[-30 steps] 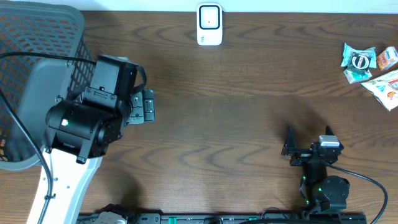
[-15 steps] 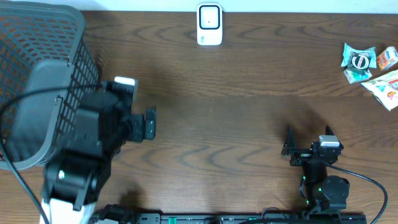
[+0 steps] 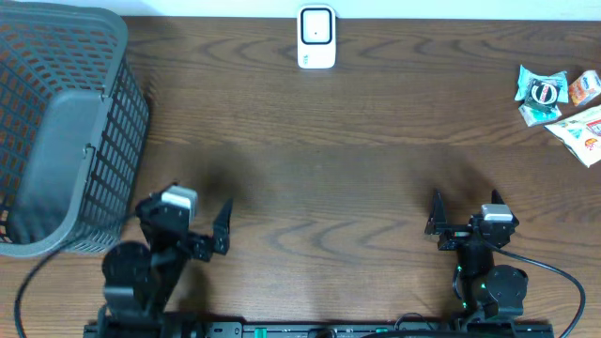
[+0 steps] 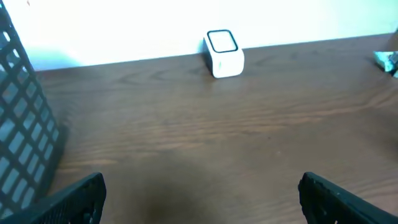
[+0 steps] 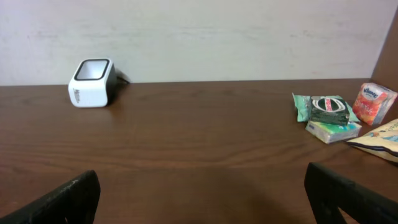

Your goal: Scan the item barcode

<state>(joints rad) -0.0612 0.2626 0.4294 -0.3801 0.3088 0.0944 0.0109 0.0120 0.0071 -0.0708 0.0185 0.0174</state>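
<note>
While both arms are raised at the near edge of the table (image 3: 357, 160), nothing is being held. From overhead, the left gripper (image 3: 185, 219) is down around 7 o'clock and the right gripper (image 3: 467, 208) around 5 o'clock, well apart from each other.

Both wrist views show the fingers spread wide with just bare wood between them, so both are empty. You can see the left one's dark fingertips (image 4: 87, 186) at the bottom corners of its view, and it's the same for the right one (image 5: 81, 186).

The pile of snack packets (image 3: 554, 99) is off at roughly 2 o'clock near the far right edge, nowhere near either gripper. There's a green packet (image 5: 324, 109), a small red-orange pack (image 5: 373, 102) just beside it, and a pale pouch (image 5: 379, 140) running out of frame.

The white scanner (image 3: 316, 38) stands at 12 o'clock by the far edge, and the grey mesh basket (image 3: 56, 122) fills the 10 o'clock corner.
</note>
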